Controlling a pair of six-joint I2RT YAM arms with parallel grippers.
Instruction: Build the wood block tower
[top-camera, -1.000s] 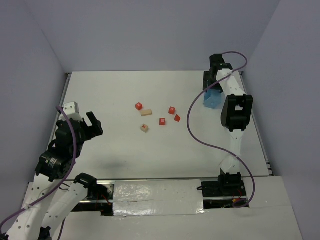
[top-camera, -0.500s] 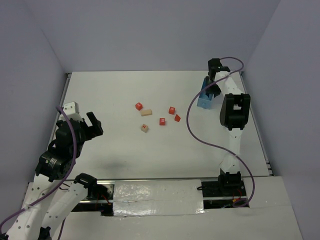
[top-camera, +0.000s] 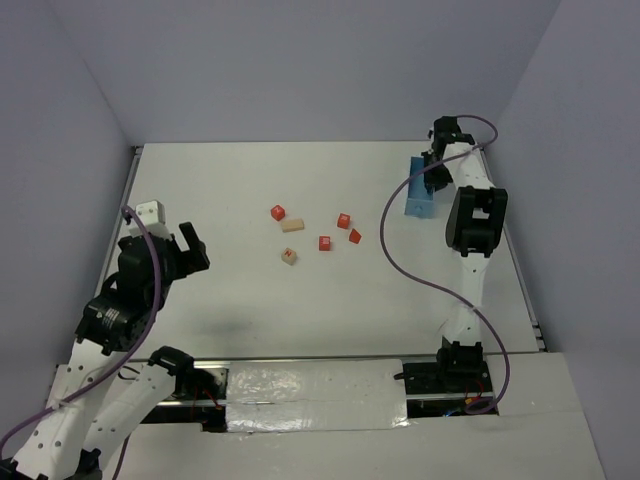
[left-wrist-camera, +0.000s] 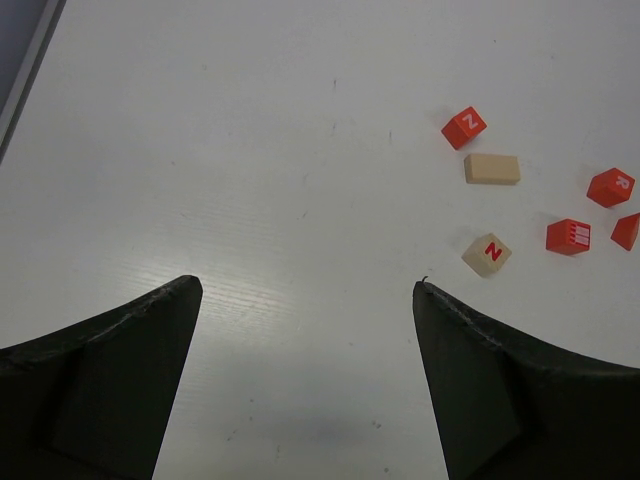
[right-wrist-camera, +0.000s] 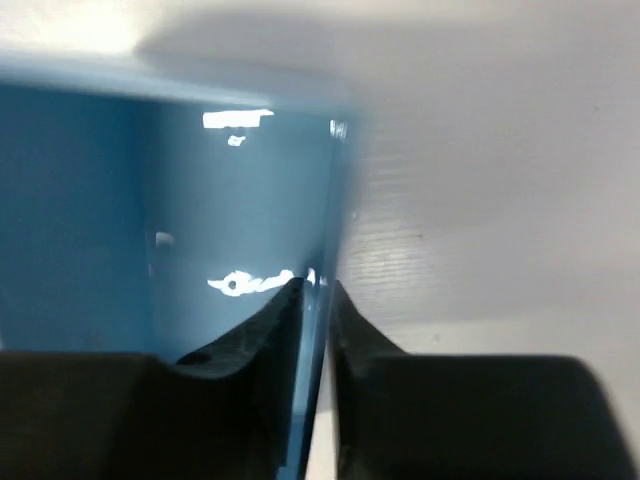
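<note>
Right gripper pinches thin wall of glossy, seemingly plastic blue tray.

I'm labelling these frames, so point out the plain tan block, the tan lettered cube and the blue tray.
plain tan block (left-wrist-camera: 492, 168): left wrist view, top face centre.
tan lettered cube (left-wrist-camera: 487, 254): left wrist view, lettered top face.
blue tray (top-camera: 420, 200): top external view, lower blue side.

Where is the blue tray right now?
In the top view the light-blue tray is at the table's far right side, right of the red blocks. The right arm's fingers pinch its wall.
</note>
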